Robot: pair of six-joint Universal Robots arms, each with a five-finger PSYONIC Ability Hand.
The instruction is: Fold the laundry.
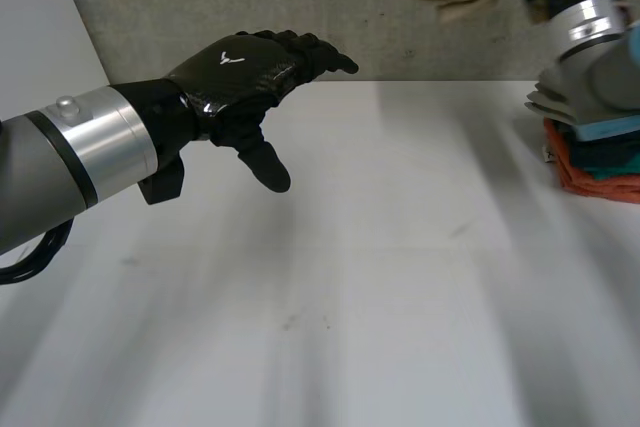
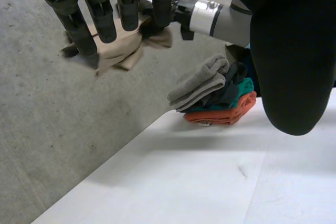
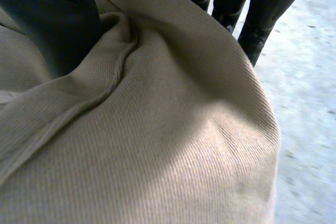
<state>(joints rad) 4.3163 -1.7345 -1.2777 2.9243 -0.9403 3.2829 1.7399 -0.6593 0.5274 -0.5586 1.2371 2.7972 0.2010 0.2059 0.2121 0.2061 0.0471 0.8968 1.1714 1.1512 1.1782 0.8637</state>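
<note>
We have the beige ribbed-knit cloth (image 3: 157, 129) bunched in our right hand (image 3: 52, 19), thumb on one side and fingers (image 3: 262, 14) curled over the other. It is held up in the air past the far right corner of the white tabletop (image 1: 380, 277), touching nothing below. Our left hand (image 1: 245, 72) hovers over the near left part of the tabletop, fingers (image 2: 105, 19) straight and loosely spread, holding nothing. A stack of folded grey, dark, teal and orange cloths (image 2: 215, 95) sits at the right edge of the tabletop, under our right arm.

The cloth looks soft and limp. It sags in heavy folds around the grip and will not keep any shape by itself. It seems light, and the ribbed surface should give the fingers good hold, so we judge slipping unlikely. The trouble is that it hangs as a wad: we cannot tell where its corners are. A stitched hem runs close beside the thumb, and we would follow that edge out to a corner. Once the cloth is over the bare middle of the tabletop, the free hand could pinch a second corner and spread it flat.
</note>
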